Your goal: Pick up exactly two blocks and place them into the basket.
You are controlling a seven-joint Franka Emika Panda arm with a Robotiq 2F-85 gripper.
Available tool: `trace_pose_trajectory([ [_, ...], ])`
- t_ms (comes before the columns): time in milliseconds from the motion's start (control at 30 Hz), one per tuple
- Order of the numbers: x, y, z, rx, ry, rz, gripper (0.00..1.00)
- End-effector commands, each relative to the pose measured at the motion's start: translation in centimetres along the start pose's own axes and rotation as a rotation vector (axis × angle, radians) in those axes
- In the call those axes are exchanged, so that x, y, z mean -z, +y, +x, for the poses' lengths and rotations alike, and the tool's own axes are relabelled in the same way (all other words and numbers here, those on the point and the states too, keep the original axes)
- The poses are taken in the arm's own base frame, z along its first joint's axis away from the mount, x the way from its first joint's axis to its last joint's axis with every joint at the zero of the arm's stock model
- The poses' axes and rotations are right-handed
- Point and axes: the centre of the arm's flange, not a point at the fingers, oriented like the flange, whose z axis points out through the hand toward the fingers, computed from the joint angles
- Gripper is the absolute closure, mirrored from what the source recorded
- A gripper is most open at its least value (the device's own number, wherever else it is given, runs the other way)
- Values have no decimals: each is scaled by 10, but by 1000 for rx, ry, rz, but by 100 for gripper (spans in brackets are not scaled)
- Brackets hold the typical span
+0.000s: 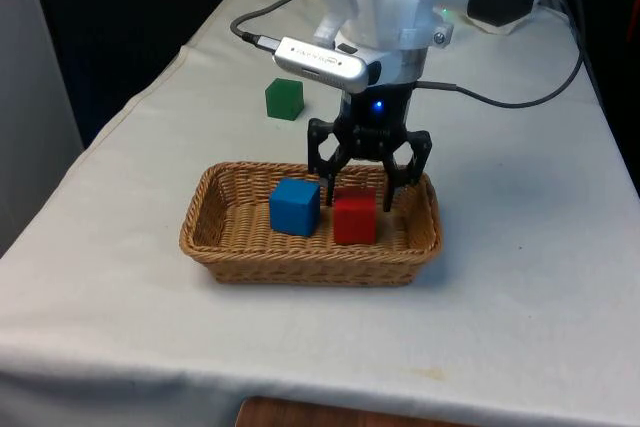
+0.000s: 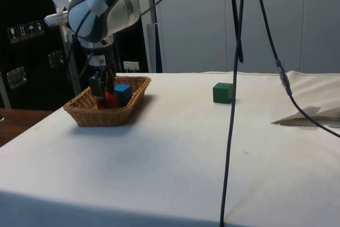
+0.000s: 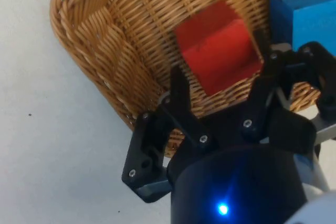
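Note:
A wicker basket [image 1: 200,237] stands in the middle of the table and holds a blue block [image 1: 295,206] and a red block [image 1: 354,215] side by side. My gripper [image 1: 358,187] is closed on the red block, one finger at each side of its top and both pressing it. In the wrist view the red block [image 3: 218,51] lies on the basket floor [image 3: 105,51] between the fingers, with the blue block [image 3: 304,14] beside it. A green block [image 1: 284,99] sits on the cloth behind the basket, apart from it; in the side view this green block [image 2: 223,92] lies well to the right of the basket [image 2: 85,115].
A black cable [image 1: 500,99] runs across the cloth behind the gripper towards the front view's right. In the side view other cables [image 2: 234,78] hang in front of the table, and a fold of cloth [image 2: 308,115] lies at the right. The table's edges are near the basket's front.

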Motion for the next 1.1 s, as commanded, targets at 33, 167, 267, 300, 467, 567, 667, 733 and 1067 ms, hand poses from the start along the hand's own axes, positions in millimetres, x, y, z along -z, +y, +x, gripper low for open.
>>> trace_pose_trajectory([
  [33, 0, 1, 0, -1, 0, -1, 40],
  [167, 0, 0, 0, 0, 4, 1, 9],
  [267, 0, 0, 0, 0, 5, 1, 0],
  [300, 0, 0, 0, 0, 5, 1, 0],
  [467, 4, 1, -1, -3, 4, 2, 0],
  [567, 12, 3, -3, -10, 1, 2, 0],
  [667, 19, 4, -7, -17, -2, 6, 0],
  [733, 24, 4, -10, -20, -4, 8, 0],
  [1067, 46, 7, -24, -37, -7, 22, 0],
])
